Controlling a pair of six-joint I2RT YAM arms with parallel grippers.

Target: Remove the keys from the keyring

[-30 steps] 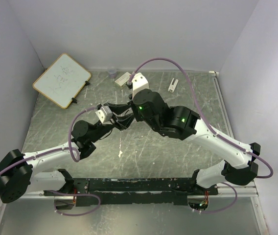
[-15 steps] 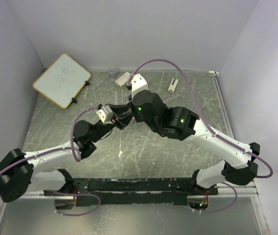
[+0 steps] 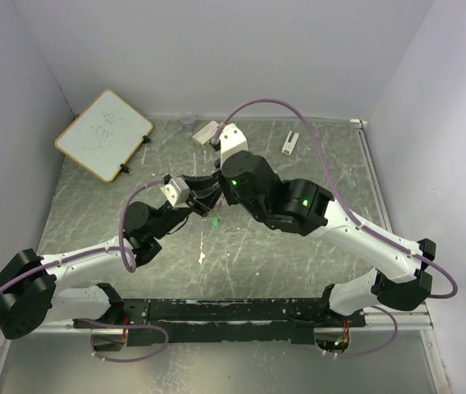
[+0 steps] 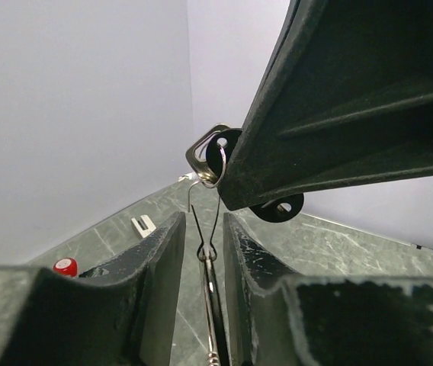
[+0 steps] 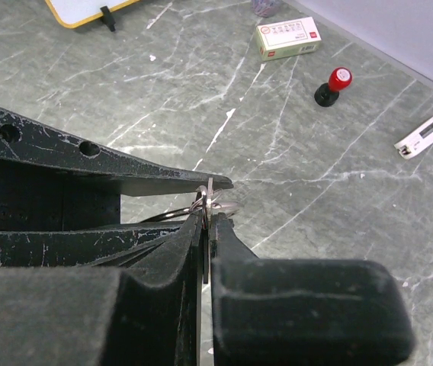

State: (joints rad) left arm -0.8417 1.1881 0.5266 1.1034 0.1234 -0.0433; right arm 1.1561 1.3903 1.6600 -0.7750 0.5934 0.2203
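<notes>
My two grippers meet above the middle of the table. My left gripper (image 3: 203, 199) is closing on the keyring (image 4: 206, 229), a thin silver wire loop seen edge-on between its fingers (image 4: 154, 259). My right gripper (image 5: 210, 204) is shut on a black-headed key (image 4: 224, 149) that still hangs on a silver ring (image 5: 224, 204). A second black head with a hole (image 4: 279, 207) pokes out under the right finger. A small green piece (image 3: 216, 220), probably the green key, shows just below the grippers in the top view.
A whiteboard (image 3: 103, 134) lies at the back left. A white box (image 3: 206, 132), a red-and-black knob (image 5: 332, 84) and a small clear cup (image 3: 188, 121) sit at the back. A white clip (image 3: 290, 141) lies at the back right.
Both grippers stay close together and have shifted only slightly. A green piece has come into view just below the meeting point.
</notes>
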